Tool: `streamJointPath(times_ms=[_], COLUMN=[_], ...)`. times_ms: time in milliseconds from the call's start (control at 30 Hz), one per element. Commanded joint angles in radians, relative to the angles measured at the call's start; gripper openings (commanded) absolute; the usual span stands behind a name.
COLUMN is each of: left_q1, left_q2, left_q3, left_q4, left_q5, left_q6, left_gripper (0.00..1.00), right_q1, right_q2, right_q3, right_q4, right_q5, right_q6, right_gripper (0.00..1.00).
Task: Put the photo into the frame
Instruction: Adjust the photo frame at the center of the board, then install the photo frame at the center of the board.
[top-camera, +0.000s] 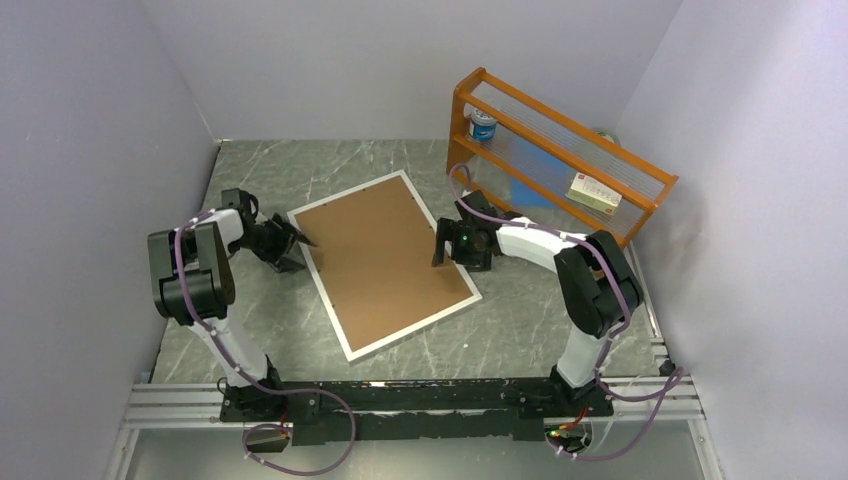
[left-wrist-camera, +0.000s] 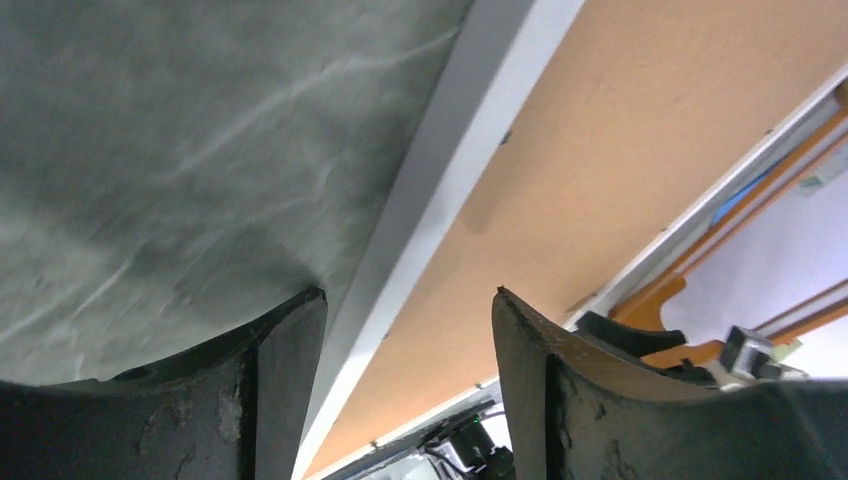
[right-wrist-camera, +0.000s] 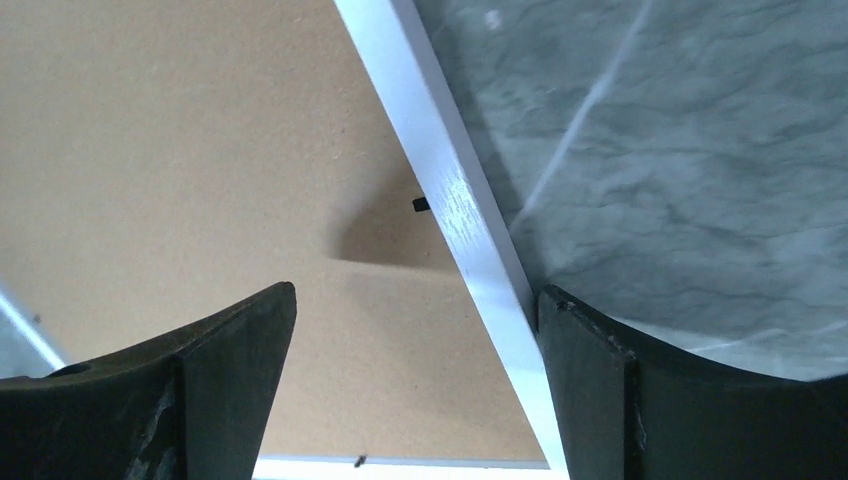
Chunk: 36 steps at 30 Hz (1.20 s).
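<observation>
The white frame (top-camera: 322, 290) lies flat and askew in the middle of the table, its centre filled by a plain brown backing board (top-camera: 385, 260). The photo is hidden. My left gripper (top-camera: 300, 240) is open at the frame's left side; in the left wrist view the gripper (left-wrist-camera: 408, 295) straddles the white border (left-wrist-camera: 440, 190), one finger over the table and one over the board (left-wrist-camera: 620, 150). My right gripper (top-camera: 440, 245) is open at the frame's right side. In the right wrist view it (right-wrist-camera: 415, 292) straddles the border (right-wrist-camera: 440, 190) beside the board (right-wrist-camera: 200, 150). Neither holds anything.
An orange wooden rack (top-camera: 560, 150) stands at the back right, holding a blue can (top-camera: 483, 125) and a small box (top-camera: 594, 192). Grey walls close in the marbled table (top-camera: 520, 320) on the left, back and right.
</observation>
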Motion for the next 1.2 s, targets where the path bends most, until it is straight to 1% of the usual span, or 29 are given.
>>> streamJointPath(times_ms=[0,100,167,300,367,400,467,500,533,633,767,833,867,967,1000,1100,1167], left_q1=[0.006,0.006,0.006,0.006,0.006,0.007,0.016,0.023,0.031,0.047,0.05,0.056,0.058,0.061,0.061,0.061,0.061], left_q2=[0.11,0.18,0.213,0.25,0.27,0.275,0.27,0.253,0.235,0.16,0.028,-0.045,-0.081,-0.218,-0.263,-0.353,-0.398], left_q3=[0.084,0.147,0.18,0.208,0.219,0.225,0.246,0.257,0.272,0.307,0.28,0.233,0.202,0.055,0.001,-0.104,-0.145], left_q4=[0.036,0.033,0.028,0.092,0.137,0.145,0.116,0.085,0.034,-0.089,-0.193,-0.212,-0.223,-0.199,-0.181,-0.186,-0.22], left_q5=[0.068,0.145,0.172,0.238,0.29,0.297,0.25,0.204,0.132,-0.058,-0.28,-0.311,-0.322,-0.31,-0.293,-0.253,-0.242], left_q6=[0.021,0.041,0.04,0.014,-0.001,-0.004,0.0,0.011,0.019,0.058,0.112,0.123,0.117,0.047,0.022,-0.011,-0.01], left_gripper=[0.67,0.63,0.6,0.54,0.53,0.53,0.55,0.58,0.61,0.68,0.74,0.77,0.77,0.75,0.74,0.73,0.71], right_q1=[0.039,0.083,0.115,0.17,0.196,0.207,0.222,0.225,0.225,0.226,0.247,0.257,0.263,0.287,0.299,0.337,0.355], right_q2=[-0.037,-0.06,-0.061,-0.004,0.035,0.047,0.046,0.038,0.027,-0.025,-0.069,-0.052,-0.03,0.065,0.104,0.212,0.274], right_q3=[-0.063,-0.089,-0.095,-0.093,-0.061,-0.043,-0.013,0.002,0.013,0.046,0.112,0.158,0.198,0.305,0.351,0.473,0.531], right_q4=[0.106,0.146,0.17,0.243,0.252,0.246,0.194,0.157,0.121,0.04,-0.014,-0.026,-0.024,0.018,0.023,0.042,0.071], right_q5=[-0.223,-0.281,-0.31,-0.379,-0.408,-0.401,-0.336,-0.275,-0.19,-0.04,0.063,0.054,0.027,-0.123,-0.171,-0.299,-0.401], right_q6=[0.018,0.021,0.021,0.066,0.077,0.077,0.077,0.084,0.097,0.114,0.096,0.082,0.072,0.016,-0.003,-0.043,-0.045], right_gripper=[0.92,0.9,0.86,0.75,0.69,0.68,0.68,0.7,0.71,0.77,0.83,0.82,0.78,0.58,0.53,0.43,0.39])
